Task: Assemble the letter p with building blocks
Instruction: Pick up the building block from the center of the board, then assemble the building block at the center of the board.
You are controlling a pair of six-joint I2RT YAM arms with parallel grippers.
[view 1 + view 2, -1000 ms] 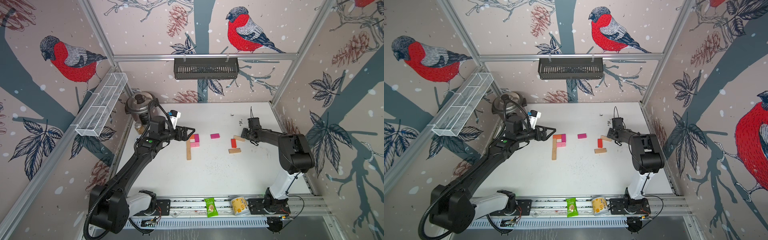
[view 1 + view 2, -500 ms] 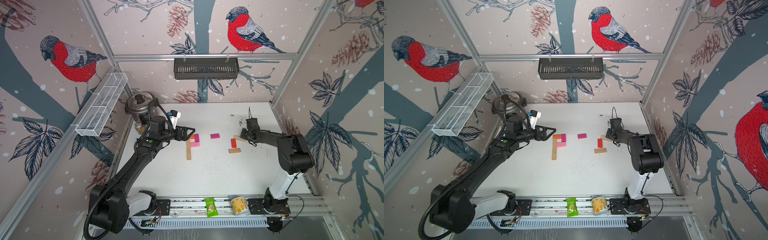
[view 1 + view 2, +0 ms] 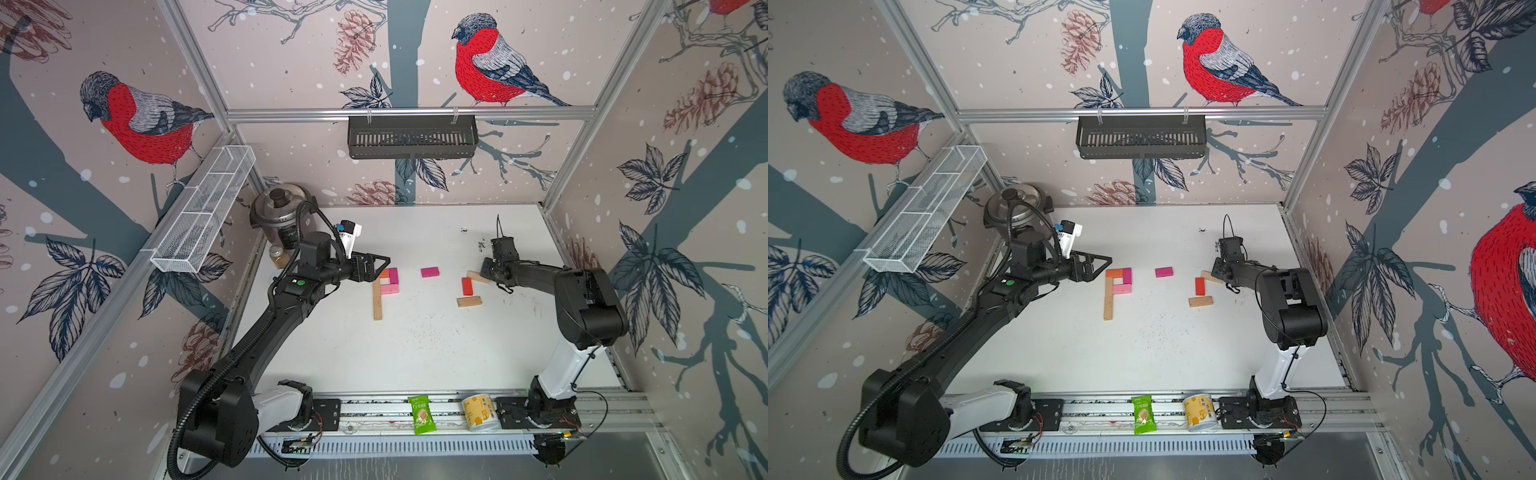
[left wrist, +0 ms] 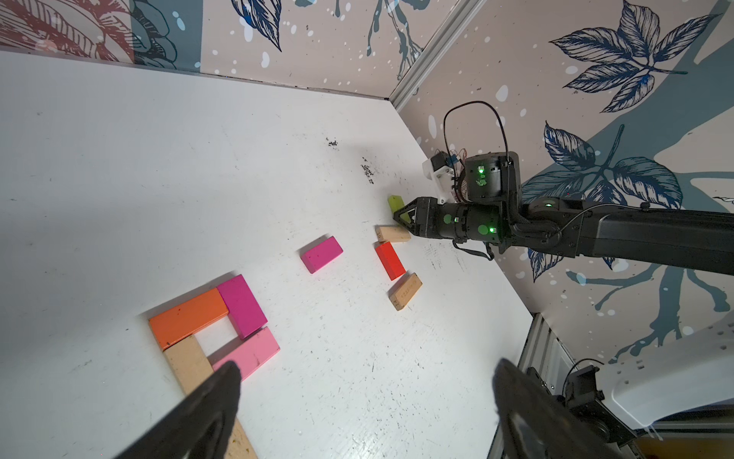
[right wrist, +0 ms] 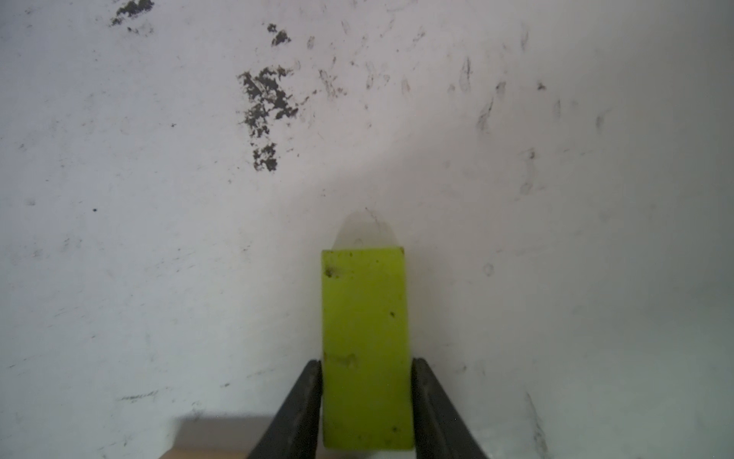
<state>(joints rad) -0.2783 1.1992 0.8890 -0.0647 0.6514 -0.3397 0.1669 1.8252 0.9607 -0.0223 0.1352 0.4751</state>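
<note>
In both top views a wood bar (image 3: 377, 301), an orange block (image 3: 384, 273), a magenta block (image 3: 1127, 275) and a light pink block (image 3: 390, 289) lie joined in a P shape. My left gripper (image 3: 380, 266) hovers wide open by the orange block, empty in the left wrist view (image 4: 365, 369). Loose blocks lie to the right: magenta (image 3: 429, 272), red (image 3: 467, 286) and two wood ones (image 3: 469, 301) (image 3: 478, 276). My right gripper (image 5: 365, 361) is shut on a lime green block (image 5: 365, 345) lying on the table, both fingers against its long sides.
A metal pot (image 3: 280, 208) and a small jar (image 3: 279, 257) stand at the back left. A green snack packet (image 3: 422, 414) and a paper cup (image 3: 480, 411) rest on the front rail. The side wall runs close behind the right arm (image 3: 540, 274).
The right gripper's jaws have narrowed around the green block and the right wrist has shifted slightly. The left arm and the laid blocks have not moved.
</note>
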